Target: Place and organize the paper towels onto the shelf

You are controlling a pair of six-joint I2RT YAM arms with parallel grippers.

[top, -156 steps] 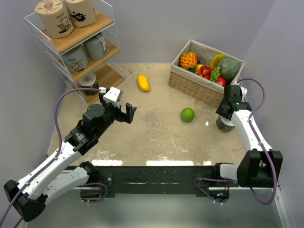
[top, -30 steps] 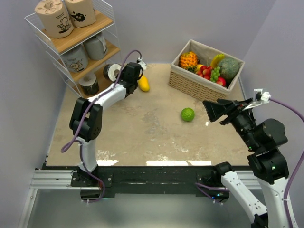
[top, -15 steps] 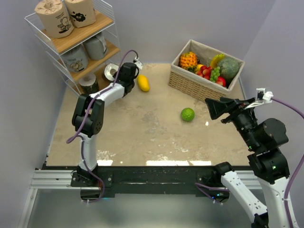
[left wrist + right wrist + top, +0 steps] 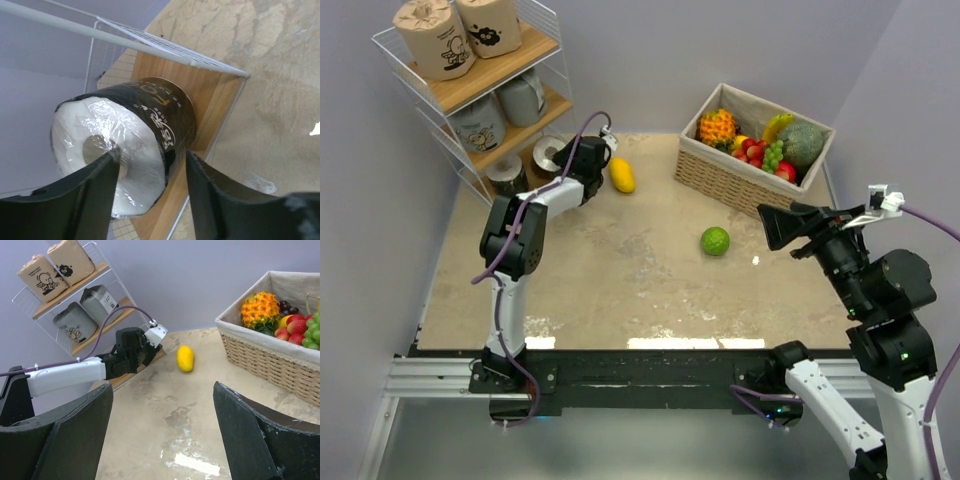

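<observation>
A dark grey paper towel roll (image 4: 150, 117) stands upright on the lowest board of the shelf (image 4: 215, 95), its white end and core hole towards the left wrist camera. My left gripper (image 4: 150, 157) is open around it: one finger lies against the roll's end, the other stands off it. From above, that roll (image 4: 553, 152) sits at the shelf (image 4: 535, 45) foot, just beyond my left gripper (image 4: 570, 157). Two tan rolls (image 4: 428, 38) fill the top tier, two pale grey ones (image 4: 480, 122) the middle, another dark one (image 4: 507, 175) the bottom. My right gripper (image 4: 770, 222) hovers open and empty, high on the right (image 4: 162, 390).
A yellow mango (image 4: 621, 174) lies just right of my left wrist. A green lime (image 4: 715, 241) sits mid-table. The wicker fruit basket (image 4: 720, 170) stands at the back right. Walls close in behind the shelf and along the right side.
My left gripper pushed the dark roll further left onto the bottom board and its jaws opened off it. The right arm has risen well up and its gripper has opened.
</observation>
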